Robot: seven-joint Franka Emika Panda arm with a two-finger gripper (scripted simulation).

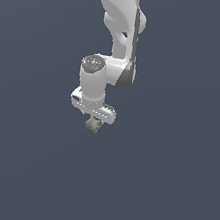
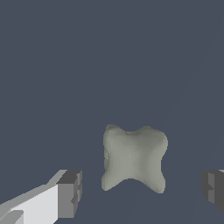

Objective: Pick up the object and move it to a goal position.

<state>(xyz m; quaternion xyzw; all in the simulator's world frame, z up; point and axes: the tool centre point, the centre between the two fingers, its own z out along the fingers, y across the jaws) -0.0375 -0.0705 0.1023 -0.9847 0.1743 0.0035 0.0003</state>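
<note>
Arm (image 1: 118, 27): white, jointed, descending from the 12 o'clock edge of the exterior view and bending toward centre.

Gripper (image 1: 96, 121): white body, dark fingertip pads, hanging at the arm's lower end and pointing down. In the wrist view one pad (image 2: 70, 193) is showing at about 8 o'clock and the other at about 4 o'clock, jaws standing wide apart, with bare floor showing between each pad and the piece.

Object (image 1: 94, 124): small, lumpy, four-lobed, dull grey-green. In the exterior view it is peeking out just below the gripper, at 6 o'clock from it. In the wrist view the object (image 2: 134, 158) is lying between the two pads, touching neither.

Floor (image 1: 170, 183): flat, dark slate-blue, filling both views around the piece.
</note>
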